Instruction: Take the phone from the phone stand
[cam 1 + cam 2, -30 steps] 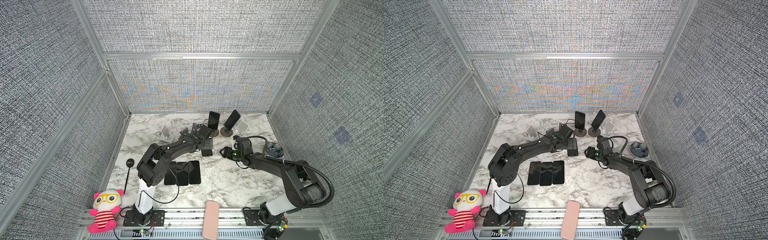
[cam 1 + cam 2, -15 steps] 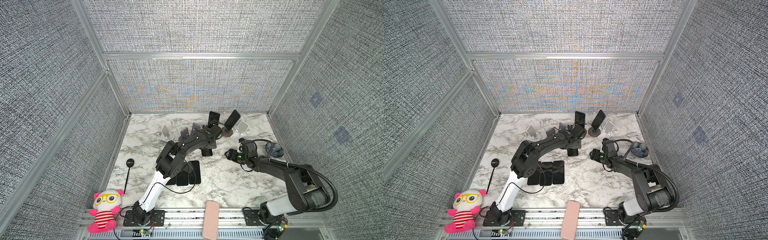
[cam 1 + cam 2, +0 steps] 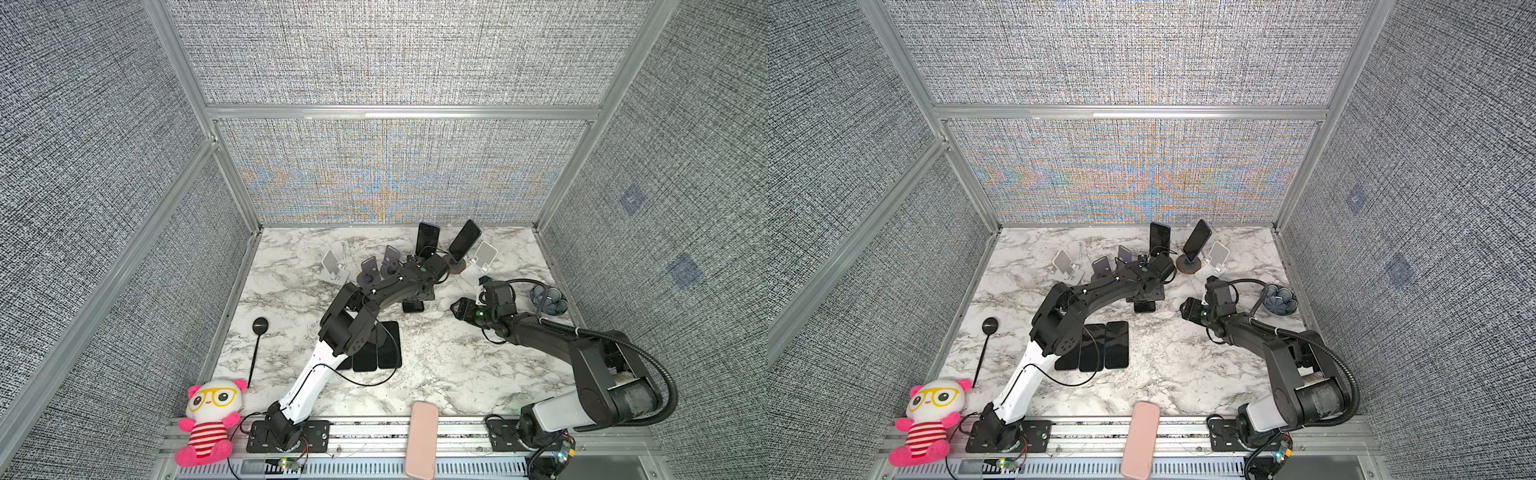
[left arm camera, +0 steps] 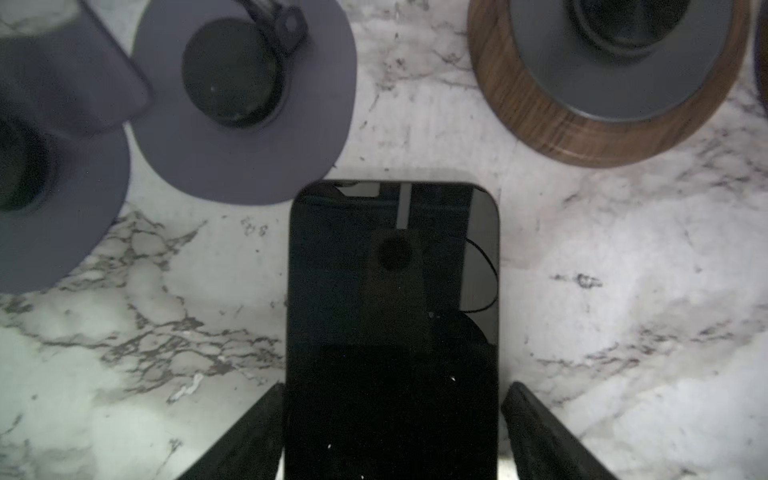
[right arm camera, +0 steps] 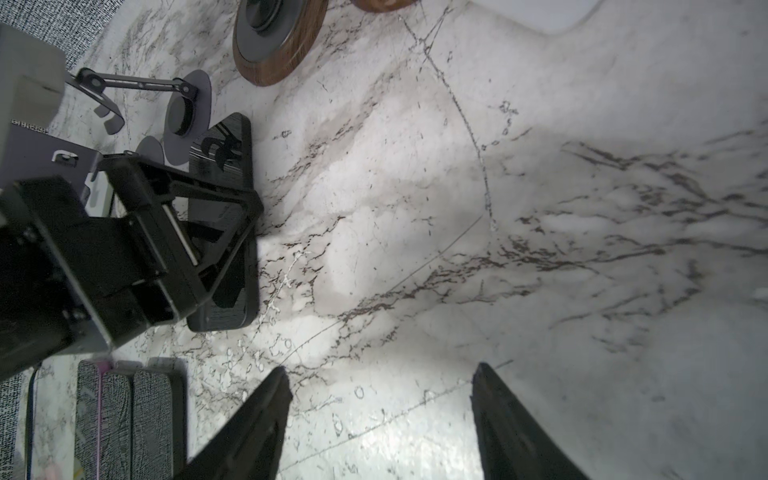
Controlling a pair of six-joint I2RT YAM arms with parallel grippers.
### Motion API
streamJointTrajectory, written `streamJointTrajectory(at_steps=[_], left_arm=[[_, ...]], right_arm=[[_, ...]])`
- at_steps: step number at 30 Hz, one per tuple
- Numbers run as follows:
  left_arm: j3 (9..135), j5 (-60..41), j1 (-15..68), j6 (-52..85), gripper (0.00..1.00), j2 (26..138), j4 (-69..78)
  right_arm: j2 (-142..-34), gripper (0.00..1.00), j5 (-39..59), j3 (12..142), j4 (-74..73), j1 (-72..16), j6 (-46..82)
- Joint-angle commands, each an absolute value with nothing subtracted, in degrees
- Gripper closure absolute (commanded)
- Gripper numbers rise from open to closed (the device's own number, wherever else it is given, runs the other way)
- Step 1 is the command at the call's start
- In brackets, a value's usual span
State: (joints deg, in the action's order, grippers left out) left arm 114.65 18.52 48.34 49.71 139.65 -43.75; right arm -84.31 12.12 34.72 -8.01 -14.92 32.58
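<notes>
A black phone lies flat, screen up, on the marble, and its near end shows in both top views. My left gripper is down over it, open. One finger sits against one long edge and the other stands a sliver off the opposite edge. Two more dark phones lean upright at the back, one of them on a wooden-based phone stand. My right gripper hangs open over bare marble, with nothing between its fingers.
Two empty purple stands and two white stands crowd the back. Three dark phones lie side by side under the left arm. A black spoon, blue bowl, plush toy and pink case sit round the edges.
The left jaws have narrowed in on the flat phone's edges, and the left arm's elbow has swung right. The right gripper has drifted slightly right.
</notes>
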Motion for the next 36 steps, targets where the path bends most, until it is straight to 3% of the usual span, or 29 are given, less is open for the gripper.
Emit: streamJointTrajectory(at_steps=[1,7,17,32,36], left_arm=[[113.84,14.94,48.36,49.92,0.28,141.31,-50.28],[113.56,14.47,48.68,47.31,0.36,139.70,-51.50],[109.48,11.39,49.66,34.47,0.38,132.78,-51.52],[97.72,-4.03,49.59,6.27,0.44,124.32,-40.68],[95.40,-7.09,49.50,-0.94,0.45,122.89,-38.74]], right_arm=[[-83.98,0.34,12.35,34.53,-9.13,-14.85,32.09],[-82.63,0.34,12.75,34.67,-7.58,-14.47,31.53],[-78.27,0.34,18.13,37.83,2.63,-10.68,26.09],[-88.48,0.34,44.82,49.34,17.16,-6.07,14.10],[-90.60,0.34,45.67,51.14,18.81,-6.21,13.30]])
